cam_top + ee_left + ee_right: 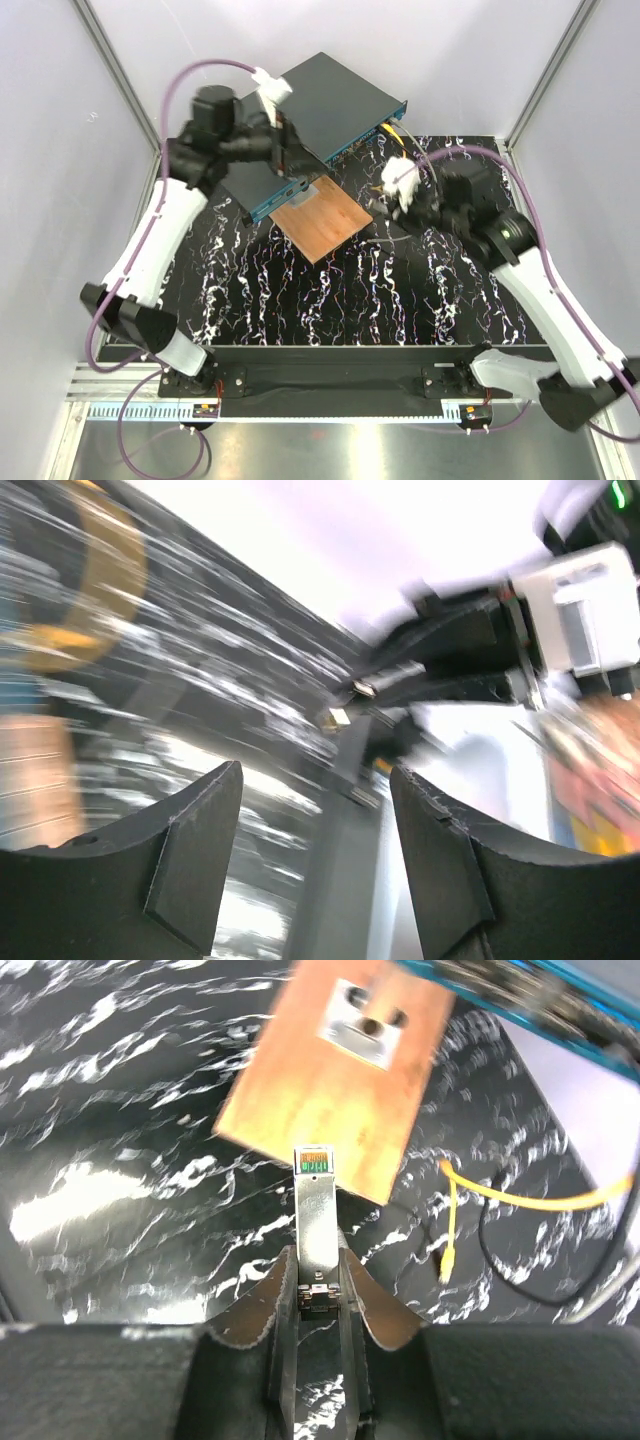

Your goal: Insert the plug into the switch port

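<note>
Between the fingers of your right gripper (318, 1280) sits the slim silver metal plug (316, 1210), clamped at its rear end, its contact-striped tip pointing forward at the brown square board (340, 1090). Ahead and to the right of that tip lies the flat dark grey-teal metal switch (540, 1000), its blue socket face well apart from the plug. Your left gripper (312, 780) hangs spread wide, grasping nothing.
</note>
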`<state>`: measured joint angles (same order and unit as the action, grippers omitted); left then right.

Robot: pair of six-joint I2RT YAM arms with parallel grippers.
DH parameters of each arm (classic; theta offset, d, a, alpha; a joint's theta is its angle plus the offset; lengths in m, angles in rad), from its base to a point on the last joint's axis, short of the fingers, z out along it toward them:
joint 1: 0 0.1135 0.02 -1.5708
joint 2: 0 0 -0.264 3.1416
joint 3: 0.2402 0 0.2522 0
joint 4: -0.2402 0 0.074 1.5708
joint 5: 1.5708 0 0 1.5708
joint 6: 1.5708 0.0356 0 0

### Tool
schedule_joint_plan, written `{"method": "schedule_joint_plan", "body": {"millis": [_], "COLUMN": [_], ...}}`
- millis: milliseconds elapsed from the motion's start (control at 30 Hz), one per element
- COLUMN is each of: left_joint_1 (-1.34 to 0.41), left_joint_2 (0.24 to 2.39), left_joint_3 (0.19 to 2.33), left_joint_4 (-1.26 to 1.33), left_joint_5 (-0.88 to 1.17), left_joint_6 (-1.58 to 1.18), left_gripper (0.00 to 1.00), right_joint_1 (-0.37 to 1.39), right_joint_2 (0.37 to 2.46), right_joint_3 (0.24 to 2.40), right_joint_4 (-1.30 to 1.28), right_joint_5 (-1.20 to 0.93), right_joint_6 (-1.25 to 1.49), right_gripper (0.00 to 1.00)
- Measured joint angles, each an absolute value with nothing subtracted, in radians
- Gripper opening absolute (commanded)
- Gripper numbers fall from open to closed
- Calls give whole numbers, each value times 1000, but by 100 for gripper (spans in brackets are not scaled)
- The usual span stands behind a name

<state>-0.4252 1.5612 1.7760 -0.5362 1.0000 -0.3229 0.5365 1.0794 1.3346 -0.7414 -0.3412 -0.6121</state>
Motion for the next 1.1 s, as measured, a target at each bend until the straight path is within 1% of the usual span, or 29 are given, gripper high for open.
{"method": "schedule_joint_plan", "body": {"millis": [100,233,400,533,767,1100], "left_joint_1": [-358,-349,-330,-321,-322,-322], "left_joint_2": [1526,1493,1503,1534,1553,1561], "left_joint_3": [1827,1864,1861,1848,1790,1789], "left_joint_4": [-556,-574,-585,-597,-598,-582], "left_joint_5": [815,567,403,342,326,327], "left_joint_6": [-248,-154,-109,-97,-105,-114], "left_gripper": [59,51,49,49,49,50], "right_joint_1": [484,413,389,387,386,386], "right_joint_2": [1197,1357,1484,1547,1644,1687], "right_joint_3": [1409,1530,1620,1662,1738,1752], "right_joint_4": [-712,-687,-667,-635,-608,-611], "right_joint_5": [-282,-220,-165,-139,-113,-99], "right_joint_6": [-492,-384,-345,-327,-276,-234], "right_gripper": [0,0,0,0,0,0]}}
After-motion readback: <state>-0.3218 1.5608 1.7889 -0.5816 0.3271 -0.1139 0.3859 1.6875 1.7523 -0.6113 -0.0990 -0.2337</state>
